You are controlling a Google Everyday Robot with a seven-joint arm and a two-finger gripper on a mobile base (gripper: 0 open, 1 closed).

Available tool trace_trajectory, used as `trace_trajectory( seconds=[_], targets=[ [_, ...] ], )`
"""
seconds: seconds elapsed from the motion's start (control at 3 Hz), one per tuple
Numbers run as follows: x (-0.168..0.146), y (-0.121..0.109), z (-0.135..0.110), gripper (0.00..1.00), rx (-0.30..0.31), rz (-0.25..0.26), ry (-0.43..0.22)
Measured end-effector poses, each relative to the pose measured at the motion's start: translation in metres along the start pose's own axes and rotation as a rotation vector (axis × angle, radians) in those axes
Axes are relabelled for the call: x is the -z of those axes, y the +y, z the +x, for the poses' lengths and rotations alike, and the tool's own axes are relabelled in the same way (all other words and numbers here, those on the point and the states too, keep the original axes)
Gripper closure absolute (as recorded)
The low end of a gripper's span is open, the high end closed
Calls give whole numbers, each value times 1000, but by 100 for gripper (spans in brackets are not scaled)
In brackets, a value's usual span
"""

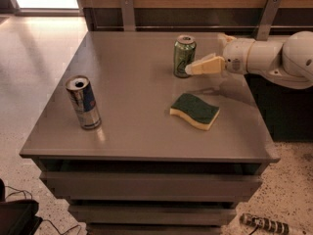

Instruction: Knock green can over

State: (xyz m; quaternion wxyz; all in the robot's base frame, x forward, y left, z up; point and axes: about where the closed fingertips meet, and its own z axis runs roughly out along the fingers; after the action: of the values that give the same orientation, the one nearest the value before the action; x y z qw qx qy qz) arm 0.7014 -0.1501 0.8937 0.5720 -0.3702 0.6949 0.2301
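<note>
The green can (pixel 184 56) stands upright near the back middle of the grey table (pixel 132 82); it has pale script on its side and a silver top rim. My gripper (pixel 191 70) reaches in from the right on a white arm (pixel 274 60). Its pale tip is at the can's lower right side, touching it or a hair short of it. The can shows no tilt.
A slim silver-and-blue can (pixel 84 102) stands upright near the table's front left. A green and yellow sponge (pixel 195 111) lies flat right of centre, below my gripper. A wooden wall with metal brackets (pixel 128 12) runs behind the table. A cable lies on the floor at the lower left.
</note>
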Motion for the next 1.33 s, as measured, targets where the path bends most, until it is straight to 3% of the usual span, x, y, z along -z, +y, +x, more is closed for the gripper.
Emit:
trace_trajectory(
  seconds=[1.0,1.33],
  targets=[
    [-36,-9,4,0,-46,-29,-92],
    [-45,-8,5,16,-55,-45,-110]
  ],
)
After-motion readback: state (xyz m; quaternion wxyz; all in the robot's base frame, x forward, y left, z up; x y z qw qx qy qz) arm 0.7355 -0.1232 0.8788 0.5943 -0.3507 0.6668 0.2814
